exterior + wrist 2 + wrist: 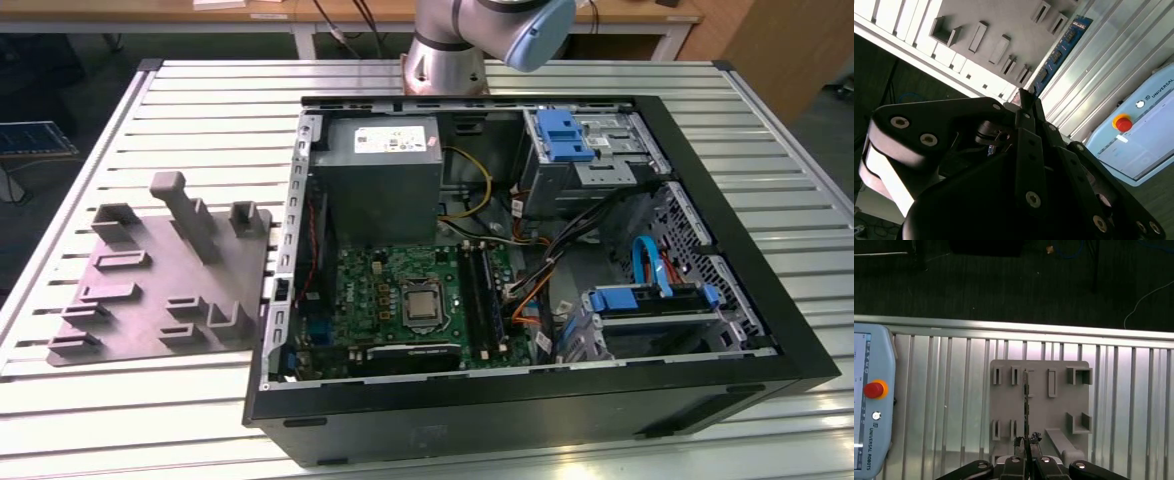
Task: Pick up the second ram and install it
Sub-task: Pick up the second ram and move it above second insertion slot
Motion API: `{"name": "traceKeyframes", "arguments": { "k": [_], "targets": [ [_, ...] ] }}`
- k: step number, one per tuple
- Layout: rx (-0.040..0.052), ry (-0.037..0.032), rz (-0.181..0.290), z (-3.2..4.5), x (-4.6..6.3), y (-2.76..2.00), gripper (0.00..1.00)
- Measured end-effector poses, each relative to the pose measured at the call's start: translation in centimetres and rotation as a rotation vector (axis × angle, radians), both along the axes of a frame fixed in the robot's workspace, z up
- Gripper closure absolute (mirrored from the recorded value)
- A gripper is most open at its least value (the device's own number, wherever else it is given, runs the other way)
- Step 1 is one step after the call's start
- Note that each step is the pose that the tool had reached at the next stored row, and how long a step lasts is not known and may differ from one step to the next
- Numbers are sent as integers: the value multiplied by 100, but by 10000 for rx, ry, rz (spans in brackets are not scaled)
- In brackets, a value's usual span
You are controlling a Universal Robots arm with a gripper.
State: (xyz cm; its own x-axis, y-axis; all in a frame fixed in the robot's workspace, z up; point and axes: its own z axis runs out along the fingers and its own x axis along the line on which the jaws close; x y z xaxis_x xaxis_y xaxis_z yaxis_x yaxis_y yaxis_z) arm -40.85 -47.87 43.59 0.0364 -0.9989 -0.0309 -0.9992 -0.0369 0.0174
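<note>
Pincer (1026, 444) clenched on the second ram (1026, 400).
Ram edge-on above grey holder block (1059, 410); in exterior view, block sits 9 o'clock of open PC case (534, 420) on table (200, 110).

Ribbed silver metal table (160, 90): brushed, soft sheen. Grey slotted plastic holder block (174, 270): matt, smooth. Black metal computer case (534, 410): satin paint. Black gripper (1024, 98): matt, bright metal screws. Thin dark circuit-board memory stick (1060, 49): matt black chips. Pale blue plastic pendant (885, 355): glossy.
</note>
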Motion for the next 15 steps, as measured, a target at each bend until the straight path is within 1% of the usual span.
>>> {"name": "traceKeyframes", "arguments": {
  "k": [9, 13, 15],
  "targets": [
    [1, 0, -1, 156, 0, 0, 86],
    [3, 1, -1, 212, 0, 0, 86],
    [9, 1, 0, 220, 0, 0, 86]
  ]
}}
